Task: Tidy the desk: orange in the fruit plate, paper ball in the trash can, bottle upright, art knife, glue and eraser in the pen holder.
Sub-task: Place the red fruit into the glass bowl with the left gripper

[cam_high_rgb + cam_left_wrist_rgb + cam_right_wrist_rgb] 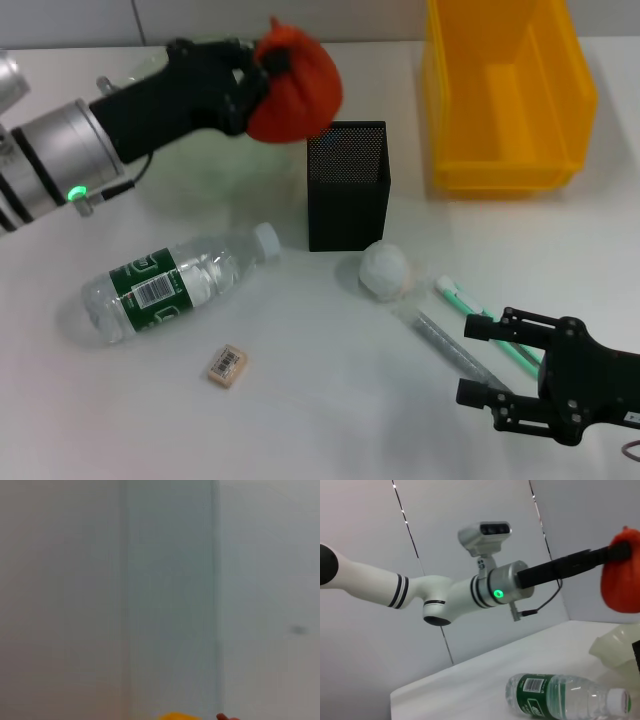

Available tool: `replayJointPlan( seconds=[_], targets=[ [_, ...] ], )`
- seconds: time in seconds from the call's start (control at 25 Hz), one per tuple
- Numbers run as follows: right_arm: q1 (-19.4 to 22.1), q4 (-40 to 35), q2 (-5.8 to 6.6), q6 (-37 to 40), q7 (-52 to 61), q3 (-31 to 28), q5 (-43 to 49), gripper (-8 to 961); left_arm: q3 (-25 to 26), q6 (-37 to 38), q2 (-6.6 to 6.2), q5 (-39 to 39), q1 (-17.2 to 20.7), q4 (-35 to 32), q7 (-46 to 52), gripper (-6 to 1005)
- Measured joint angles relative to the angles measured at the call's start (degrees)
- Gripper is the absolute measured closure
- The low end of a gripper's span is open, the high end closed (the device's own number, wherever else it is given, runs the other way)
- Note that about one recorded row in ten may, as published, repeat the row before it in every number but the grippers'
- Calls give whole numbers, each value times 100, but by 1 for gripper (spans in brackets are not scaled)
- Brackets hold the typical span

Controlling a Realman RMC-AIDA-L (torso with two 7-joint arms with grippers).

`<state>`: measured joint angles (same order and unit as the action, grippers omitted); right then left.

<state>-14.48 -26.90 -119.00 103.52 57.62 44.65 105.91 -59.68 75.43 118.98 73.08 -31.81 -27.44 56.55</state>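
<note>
yellow bin (508, 95) at 2 o'clock; bottle (172, 281) lying flat at 8 o'clock; mesh pen holder (347, 186) at centre. left gripper (262, 68), at 11 o'clock, is clenched on the orange (296, 86), held aloft. right gripper (490, 356), at 5 o'clock, has fingers spread, empty. risk: a loose pinch could drop the orange, which would roll off.

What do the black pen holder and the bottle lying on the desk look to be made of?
The square black pen holder looks like matt metal mesh: fine perforations show across its walls. The clear bottle with a green label looks like thin glossy plastic: see-through, with ribbed walls and a white cap.
</note>
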Motion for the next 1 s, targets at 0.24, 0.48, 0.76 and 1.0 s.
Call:
replayJointPlan(
  seconds=[0.24,0.48,0.76,1.0],
  targets=[
    [-168,102,0,1,0,0,-15,230,-14,-963,15,-322,-168,50,-71,922],
    [-388,129,-13,89,14,0,-24,231,-57,-1221,20,-398,-224,82,-250,925],
    [-664,171,-32,146,13,24,-37,231,-180,-1173,19,-871,-261,445,-711,928],
    [-861,507,-30,42,-258,-33,-42,231,-303,-1167,20,-949,-307,473,-887,931]
  ],
)
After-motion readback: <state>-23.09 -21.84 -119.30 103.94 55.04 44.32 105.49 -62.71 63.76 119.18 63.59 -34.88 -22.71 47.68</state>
